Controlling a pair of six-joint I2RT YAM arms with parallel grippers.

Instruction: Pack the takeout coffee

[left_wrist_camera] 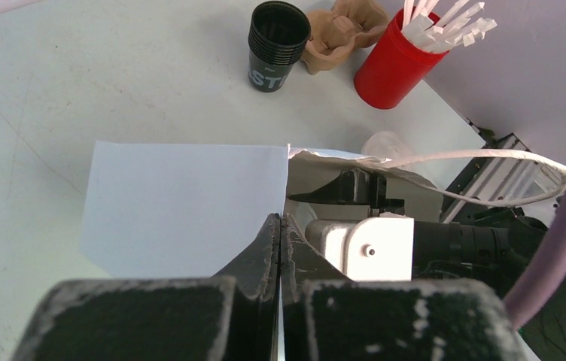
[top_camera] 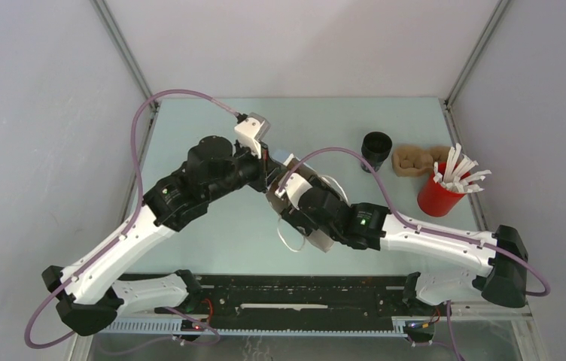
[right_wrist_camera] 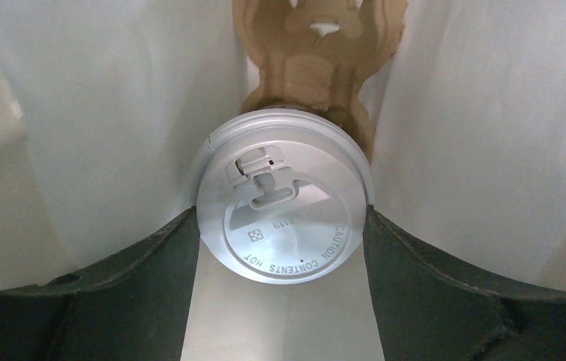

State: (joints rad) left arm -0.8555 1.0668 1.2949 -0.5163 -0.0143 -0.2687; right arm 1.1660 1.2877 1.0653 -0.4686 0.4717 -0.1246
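pale table [top_camera: 325, 120] bears a white bag [left_wrist_camera: 182, 203], black cups [top_camera: 376, 147], brown carrier [top_camera: 415, 160] and red cup [top_camera: 439, 197].

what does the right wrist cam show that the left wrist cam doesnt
Right wrist only: the inside of the white paper bag, where the right gripper holds the lidded coffee cup by its sides, with a brown carrier beyond it. Left wrist only: the left gripper shut on the bag's top edge, plus the black cup stack, a spare carrier and the red cup of white sticks outside the bag. Both: the bag itself.
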